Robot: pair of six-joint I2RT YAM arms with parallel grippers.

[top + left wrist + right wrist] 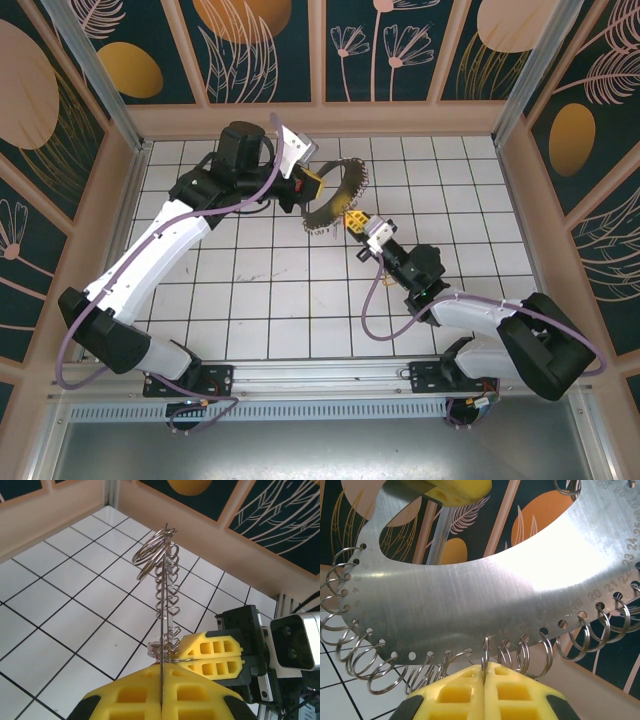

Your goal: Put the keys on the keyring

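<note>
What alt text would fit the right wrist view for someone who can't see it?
The yellow right gripper is shut on one small split ring hanging from the lower edge of the keyring, a broad brushed-silver crescent with numbered holes, most carrying a similar ring. The left gripper pinches its top edge.

Bright even overhead light leaves faint shadows on my white tiled surface (300, 290), glare whitens the broad brushed silver metal ring (545, 555), and the painted wall (470, 525) behind it blurs.
</note>
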